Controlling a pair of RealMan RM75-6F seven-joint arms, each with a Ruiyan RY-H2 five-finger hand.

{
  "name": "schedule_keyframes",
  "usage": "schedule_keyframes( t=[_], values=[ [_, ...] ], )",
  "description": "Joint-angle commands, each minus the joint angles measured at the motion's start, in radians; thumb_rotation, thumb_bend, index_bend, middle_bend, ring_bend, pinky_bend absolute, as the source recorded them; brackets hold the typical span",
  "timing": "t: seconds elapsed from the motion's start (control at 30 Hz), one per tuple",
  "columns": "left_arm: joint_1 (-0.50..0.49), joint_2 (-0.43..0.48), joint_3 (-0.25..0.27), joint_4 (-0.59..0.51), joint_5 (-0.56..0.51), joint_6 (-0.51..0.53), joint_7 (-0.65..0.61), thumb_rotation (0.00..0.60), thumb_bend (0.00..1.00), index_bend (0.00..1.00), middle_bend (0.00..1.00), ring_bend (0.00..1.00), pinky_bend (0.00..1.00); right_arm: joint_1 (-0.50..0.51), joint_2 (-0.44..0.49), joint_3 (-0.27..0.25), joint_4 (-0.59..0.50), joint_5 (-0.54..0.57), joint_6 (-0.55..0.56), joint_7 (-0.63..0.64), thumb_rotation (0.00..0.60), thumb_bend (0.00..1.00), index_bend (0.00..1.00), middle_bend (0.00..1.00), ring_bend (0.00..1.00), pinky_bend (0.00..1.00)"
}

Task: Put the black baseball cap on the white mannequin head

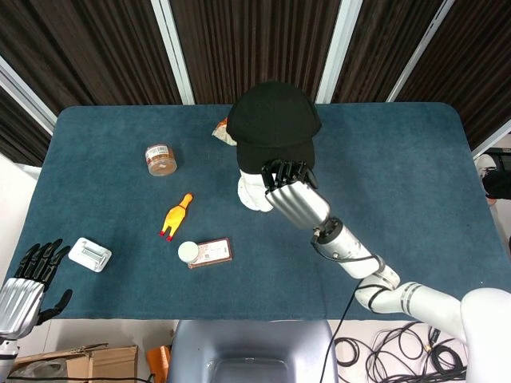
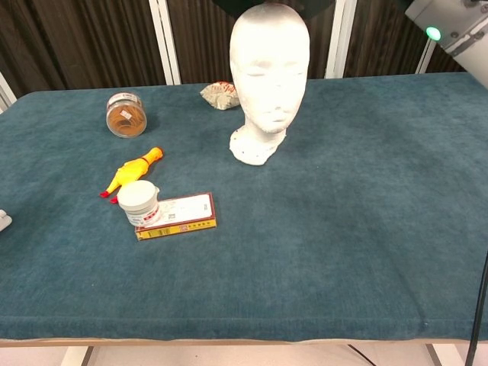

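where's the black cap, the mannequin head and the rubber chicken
black cap [image 1: 273, 120], head view, crown top
mannequin head [image 2: 270, 61], chest view, face
rubber chicken [image 2: 136, 169], chest view, yellow body

brown jar [image 1: 160, 159] | rubber chicken [image 1: 176, 215] | white tub [image 2: 139, 200] touching box [image 2: 180, 216] | snack packet [image 2: 219, 94]
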Motion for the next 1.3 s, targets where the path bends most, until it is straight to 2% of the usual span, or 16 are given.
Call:
schedule_keyframes(
  t=[0.03,0.07,0.1,0.5,0.53,0.63,0.7,0.73,0.77,0.83,0.87,0.97,1.07,1.2,1.3],
  values=[
    [0.003,0.001,-0.001,0.0,0.002,0.008,-0.002,0.6,0.39,0.0,0.0,0.0,0.0,-0.027,-0.005,-0.043,-0.013,-0.025,0.012,-0.002,0.6,0.38,1.0,0.83,0.84,1.0],
    [0.001,0.001,-0.001,0.0,0.0,0.002,-0.003,0.6,0.39,0.0,0.0,0.0,0.0,-0.041,-0.007,-0.081,-0.012,-0.043,0.003,-0.002,0.6,0.38,1.0,0.83,0.84,1.0],
    [-0.001,0.0,0.0,0.0,0.0,-0.003,-0.003,0.6,0.39,0.0,0.0,0.0,0.0,-0.05,-0.013,-0.097,-0.009,-0.052,0.006,0.001,0.6,0.38,1.0,0.83,0.84,1.0],
    [-0.004,0.002,-0.001,-0.001,0.001,-0.004,-0.005,0.6,0.39,0.0,0.0,0.0,0.0,-0.095,-0.09,-0.162,0.081,-0.103,0.026,0.04,0.6,0.38,1.0,0.83,0.84,1.0],
    [-0.005,0.002,-0.001,-0.001,0.001,-0.005,-0.005,0.6,0.39,0.0,0.0,0.0,0.0,-0.098,-0.094,-0.165,0.09,-0.106,0.03,0.047,0.6,0.38,0.98,0.83,0.84,1.0],
    [-0.005,0.002,-0.001,-0.001,0.001,-0.005,-0.005,0.6,0.39,0.0,0.0,0.0,0.0,-0.111,-0.113,-0.167,0.117,-0.108,0.047,0.067,0.6,0.36,0.77,0.81,0.8,1.0],
    [-0.005,0.002,-0.002,-0.001,-0.001,-0.004,-0.006,0.6,0.39,0.0,0.0,0.0,0.0,-0.124,-0.126,-0.167,0.129,-0.103,0.06,0.083,0.6,0.33,0.59,0.75,0.75,1.0],
    [-0.005,0.002,-0.003,-0.002,-0.002,-0.005,-0.007,0.6,0.39,0.0,0.0,0.0,0.0,-0.132,-0.131,-0.167,0.131,-0.097,0.063,0.088,0.6,0.28,0.45,0.68,0.72,1.0],
    [-0.005,0.002,-0.003,-0.002,-0.003,-0.006,-0.008,0.6,0.39,0.0,0.0,0.0,0.0,-0.142,-0.137,-0.165,0.131,-0.088,0.067,0.09,0.6,0.25,0.36,0.64,0.69,1.0],
    [-0.006,0.002,-0.002,-0.001,-0.004,-0.009,-0.01,0.6,0.39,0.0,0.0,0.0,0.0,-0.158,-0.141,-0.164,0.123,-0.072,0.068,0.102,0.6,0.19,0.18,0.55,0.63,1.0],
    [-0.007,0.002,-0.002,-0.001,-0.005,-0.011,-0.009,0.6,0.39,0.0,0.0,0.0,0.0,-0.172,-0.142,-0.161,0.112,-0.055,0.069,0.107,0.6,0.17,0.13,0.52,0.61,0.99],
    [-0.007,0.002,-0.002,-0.001,-0.004,-0.011,-0.009,0.6,0.39,0.0,0.0,0.0,0.0,-0.209,-0.137,-0.155,0.058,-0.01,0.064,0.108,0.6,0.07,0.0,0.35,0.47,0.9],
    [-0.005,0.002,-0.002,-0.001,-0.003,-0.007,-0.011,0.6,0.39,0.0,0.0,0.0,0.0,-0.254,-0.11,-0.157,-0.031,0.015,0.09,0.148,0.6,0.03,0.0,0.24,0.38,0.8],
    [-0.003,0.004,-0.003,0.0,-0.004,-0.002,-0.013,0.6,0.39,0.0,0.0,0.0,0.0,-0.362,-0.041,-0.162,-0.226,0.082,0.165,0.198,0.6,0.02,0.0,0.14,0.26,0.69],
    [0.0,0.004,-0.002,-0.001,-0.003,0.003,-0.012,0.6,0.39,0.0,0.0,0.0,0.0,-0.503,0.076,-0.192,-0.453,0.184,0.24,0.191,0.6,0.02,0.0,0.05,0.14,0.54]
  ],
)
